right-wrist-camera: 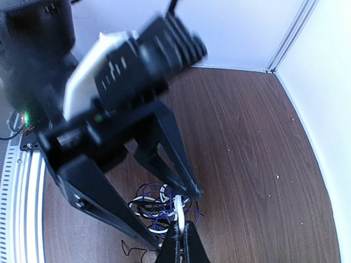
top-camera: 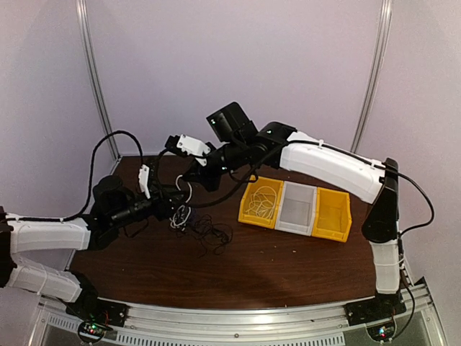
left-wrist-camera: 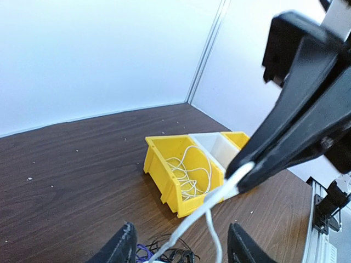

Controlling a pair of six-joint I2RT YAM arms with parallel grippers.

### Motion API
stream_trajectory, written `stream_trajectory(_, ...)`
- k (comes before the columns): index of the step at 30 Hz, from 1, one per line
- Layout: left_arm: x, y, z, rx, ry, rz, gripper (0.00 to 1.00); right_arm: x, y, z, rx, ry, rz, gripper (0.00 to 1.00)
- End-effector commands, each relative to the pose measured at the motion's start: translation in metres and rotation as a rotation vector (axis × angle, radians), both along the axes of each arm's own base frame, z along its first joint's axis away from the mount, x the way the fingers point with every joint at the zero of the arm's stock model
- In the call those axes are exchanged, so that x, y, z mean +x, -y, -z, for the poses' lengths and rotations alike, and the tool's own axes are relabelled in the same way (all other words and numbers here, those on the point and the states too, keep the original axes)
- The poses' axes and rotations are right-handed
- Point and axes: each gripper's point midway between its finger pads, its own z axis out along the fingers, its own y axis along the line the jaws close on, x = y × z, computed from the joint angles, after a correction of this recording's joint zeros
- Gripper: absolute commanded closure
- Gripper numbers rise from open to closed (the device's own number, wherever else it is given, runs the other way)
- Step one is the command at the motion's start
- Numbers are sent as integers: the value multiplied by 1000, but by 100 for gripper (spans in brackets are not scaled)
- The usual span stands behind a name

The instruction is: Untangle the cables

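Top external: the cables [top-camera: 193, 225] lie in a tangled clump on the dark counter [top-camera: 274, 267], left of a row of 3 bins [top-camera: 297, 209] (yellow, white, yellow); both arms meet above the clump.

Left wrist: the left pincer [left-wrist-camera: 181, 244] stands apart, the white cable between its fingers; the right pincer [left-wrist-camera: 247, 175] is pinched on the white cable [left-wrist-camera: 211, 200], which runs down toward the clump.

Right wrist: the right pincer's tips are together on that white cord above the tangle.

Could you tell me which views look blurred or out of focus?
Right wrist view: the left arm up close is smeared, the table sharper. Left wrist view: the right gripper on the white cable is soft, the yellow bin crisp. Top view: evenly soft.
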Motion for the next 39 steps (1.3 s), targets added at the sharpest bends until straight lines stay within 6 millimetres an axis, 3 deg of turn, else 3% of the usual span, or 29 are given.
stream_trajectory(1,9,21,-4,-63,96,7,45,-16,1,-55,112,-3,-44,100)
stream_trajectory(6,35,27,52,2,23,-94,53,-22,9,-100,202,59,-66,100)
stream_trajectory(9,37,22,80,1,-19,-125,56,-19,19,-134,260,125,-25,100)
stream_trajectory(14,31,13,110,16,-82,-149,58,-18,42,-190,357,197,0,100)
stream_trajectory(20,34,1,138,78,-153,-215,59,-15,69,-237,435,265,17,100)
stream_trajectory(26,38,-14,163,164,-218,-300,58,1,114,-284,520,330,84,100)
stream_trajectory(34,41,-21,174,217,-243,-342,54,13,190,-346,615,467,209,100)
stream_trajectory(39,46,-26,179,273,-247,-374,53,15,226,-363,633,512,267,100)
